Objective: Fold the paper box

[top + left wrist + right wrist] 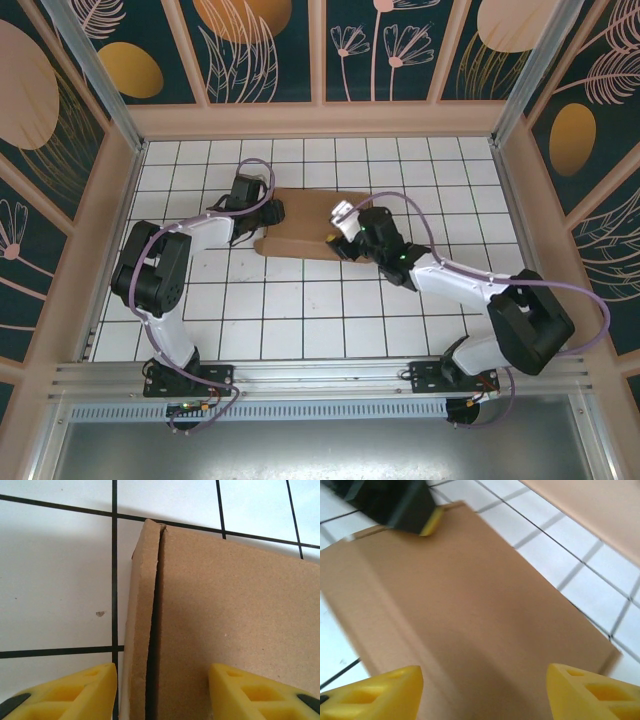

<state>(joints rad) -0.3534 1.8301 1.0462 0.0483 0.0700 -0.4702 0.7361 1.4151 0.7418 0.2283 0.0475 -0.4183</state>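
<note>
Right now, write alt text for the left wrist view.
A folded brown paper box lies on a white tiled table, a thin dark gap running along its left edge. Two yellow fingers straddle that edge, apart.

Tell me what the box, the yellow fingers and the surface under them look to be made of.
Paper box: brown cardboard, matte, with a speckled fibrous face and a raw cut edge along the fold.
Yellow fingers: probably moulded or printed plastic, smooth, with recessed pockets; possibly rubbery.
Table surface: smooth white with black grid lines; real tile or a printed sheet, I cannot tell.
</note>
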